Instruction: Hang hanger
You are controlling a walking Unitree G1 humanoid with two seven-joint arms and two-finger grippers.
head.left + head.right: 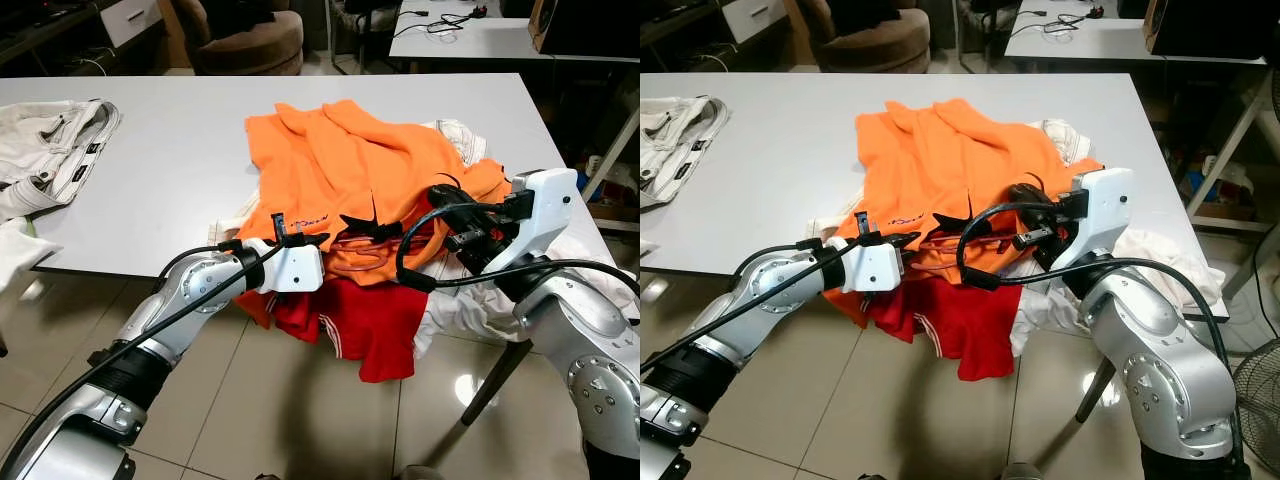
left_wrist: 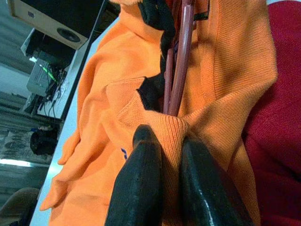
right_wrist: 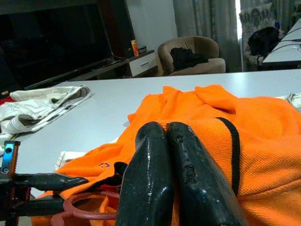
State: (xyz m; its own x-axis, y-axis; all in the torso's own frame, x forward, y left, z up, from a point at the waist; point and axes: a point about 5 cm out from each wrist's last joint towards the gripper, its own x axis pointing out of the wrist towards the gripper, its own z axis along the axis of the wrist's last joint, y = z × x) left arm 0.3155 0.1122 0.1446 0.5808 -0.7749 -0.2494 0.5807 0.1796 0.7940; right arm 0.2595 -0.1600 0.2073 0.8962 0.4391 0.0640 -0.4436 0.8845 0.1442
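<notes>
Left hand (image 1: 318, 240): fingers pinched down on a fold of the orange shirt (image 1: 360, 170) at the near edge of the pile, with almost no gap between them in my left wrist view.
Right hand (image 1: 385, 229): fingers pressed together, and they're resting on the orange fabric with nothing between them, just right of my left hand.
Hanger (image 1: 358, 250): pinkish-red. It's tucked inside the orange shirt right between my two hands, so just its loop shows. Up close, its thin bars (image 2: 181, 70) run into the shirt next to a black trim.
Orange shirt: spread across the near right part of the white surface (image 1: 180, 150), with its front edge reaching over the near side.
Red garment (image 1: 360, 325): hangs off the near edge, under the orange one.
White cloth (image 1: 470, 300): droops off the edge on the right, below my right arm.
Light trousers (image 1: 55, 155): way over on the far left of the surface, well apart from the pile.
</notes>
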